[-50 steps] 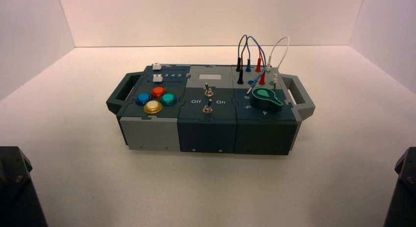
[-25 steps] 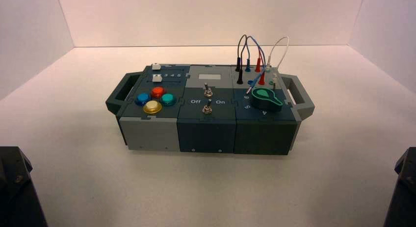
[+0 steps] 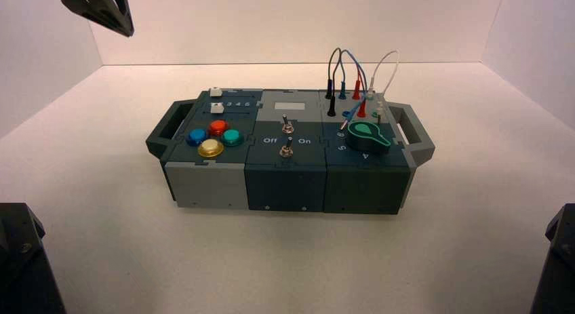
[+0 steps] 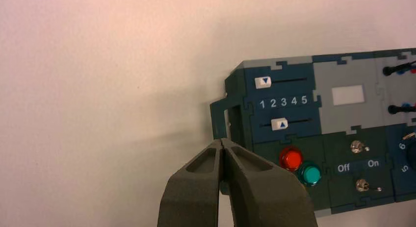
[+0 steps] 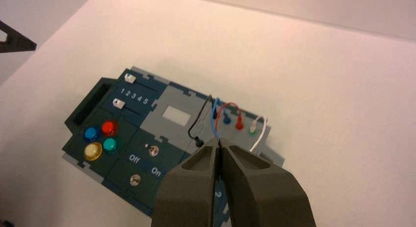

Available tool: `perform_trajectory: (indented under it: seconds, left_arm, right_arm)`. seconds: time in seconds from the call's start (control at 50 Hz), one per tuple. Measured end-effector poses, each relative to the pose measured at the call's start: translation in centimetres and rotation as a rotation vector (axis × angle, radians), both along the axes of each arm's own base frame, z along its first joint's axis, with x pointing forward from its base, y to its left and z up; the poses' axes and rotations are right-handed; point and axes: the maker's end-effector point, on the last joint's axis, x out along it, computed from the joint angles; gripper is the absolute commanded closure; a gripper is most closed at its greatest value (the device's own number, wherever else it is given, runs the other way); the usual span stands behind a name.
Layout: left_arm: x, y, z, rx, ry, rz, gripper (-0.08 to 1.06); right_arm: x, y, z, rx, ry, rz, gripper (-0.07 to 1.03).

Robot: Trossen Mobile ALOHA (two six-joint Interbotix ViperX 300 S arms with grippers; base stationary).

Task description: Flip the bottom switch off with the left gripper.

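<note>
Risk I watch: clenched, empty black left gripper [image 4: 223, 144], upper left of high frame, clipping matching upper toggle [image 4: 357, 147] beside tiny silver bottom switch [image 4: 363, 185].

A pale, matte tabletop [image 3: 285, 260] fills the scene, plain and unmarked. Three plain white walls enclose it: a back wall [image 3: 291, 22] straight across the far side, a left wall [image 3: 41, 63] and a right wall [image 3: 536, 49] angling in, each meeting the tabletop in a clean seam. Past the pressed-together jaws of the left gripper [image 4: 222, 146] lies bare tabletop, with a soft, diffuse shadow [image 4: 162, 134] just beside the tips. Well beyond the meeting jaws of the right gripper [image 5: 219, 144] the tabletop runs to the foot of a wall. The light is even, with dim, blurred-edged shadows
</note>
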Motion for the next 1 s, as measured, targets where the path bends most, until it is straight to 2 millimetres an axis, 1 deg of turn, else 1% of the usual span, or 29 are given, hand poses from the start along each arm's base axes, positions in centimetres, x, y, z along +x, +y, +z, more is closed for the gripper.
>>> perform_trajectory:
  seconds: [0.12, 0.16, 0.24, 0.34, 0.48, 0.58, 0.62, 0.64, 0.66, 0.68, 0.78, 0.82, 0.92, 0.96, 0.98, 1.0]
  left_arm:
    - [0.0, -0.1, 0.0, -0.002, 0.002, -0.002, 1.01]
    - [0.0, -0.3, -0.3, -0.001, 0.011, -0.006, 1.01]
    - [0.0, -0.5, -0.6, 0.002, 0.023, -0.016, 1.01]
    - [-0.3, -1.4, -1.2, 0.004, 0.049, -0.045, 1.01]
    - [-0.7, -2.4, -1.4, -0.005, 0.065, -0.073, 1.01]
    - [-1.3, -3.7, -1.3, -0.010, 0.068, -0.115, 1.01]
    - [-1.6, -4.3, -1.3, -0.012, 0.068, -0.133, 1.01]
    - [-1.9, -4.9, -1.1, -0.016, 0.065, -0.151, 1.01]
    - [-1.8, -4.9, -1.1, -0.016, 0.064, -0.152, 1.01]
    - [-2.1, -5.4, -1.0, -0.017, 0.063, -0.168, 1.01]
    - [-2.8, -6.7, -1.0, -0.021, 0.065, -0.210, 1.01]
    - [-3.1, -7.4, -1.0, -0.027, 0.069, -0.228, 1.01]
    - [-3.6, -8.5, -1.0, -0.034, 0.077, -0.249, 1.01]
    - [-3.8, -9.2, -1.2, -0.038, 0.087, -0.261, 1.00]
    - [-3.8, -9.2, -1.2, -0.038, 0.087, -0.261, 1.00]
    - [-4.0, -9.7, -1.4, -0.037, 0.097, -0.271, 1.01]
  right_arm:
    - [-0.2, 0.6, -0.8, 0.012, 0.045, 0.003, 0.99]
    - [-0.2, 1.3, -1.0, 0.013, 0.071, 0.013, 0.99]
    - [-0.2, 1.8, -1.5, 0.006, 0.103, 0.016, 0.99]
    - [0.0, 2.6, -2.2, -0.004, 0.152, 0.016, 0.99]
    - [0.1, 2.8, -3.0, -0.006, 0.194, 0.002, 0.99]
    - [0.5, 2.0, -4.1, -0.017, 0.229, -0.045, 0.99]
    - [0.7, 1.3, -4.5, -0.021, 0.242, -0.073, 0.99]
    - [0.8, 0.7, -4.9, -0.024, 0.253, -0.096, 0.99]
    - [0.9, 0.3, -5.2, -0.028, 0.260, -0.109, 0.99]
    - [1.1, -0.5, -5.6, -0.030, 0.270, -0.139, 0.99]
    - [1.5, -2.2, -6.4, -0.036, 0.291, -0.205, 0.99]
    - [1.5, -2.5, -6.7, -0.038, 0.297, -0.216, 0.99]
    - [1.5, -2.7, -7.3, -0.051, 0.319, -0.225, 0.99]
    - [1.4, -2.7, -7.8, -0.060, 0.337, -0.229, 0.99]
    - [1.4, -2.8, -8.0, -0.065, 0.346, -0.230, 0.99]
    - [1.4, -2.8, -8.6, -0.075, 0.366, -0.235, 0.99]
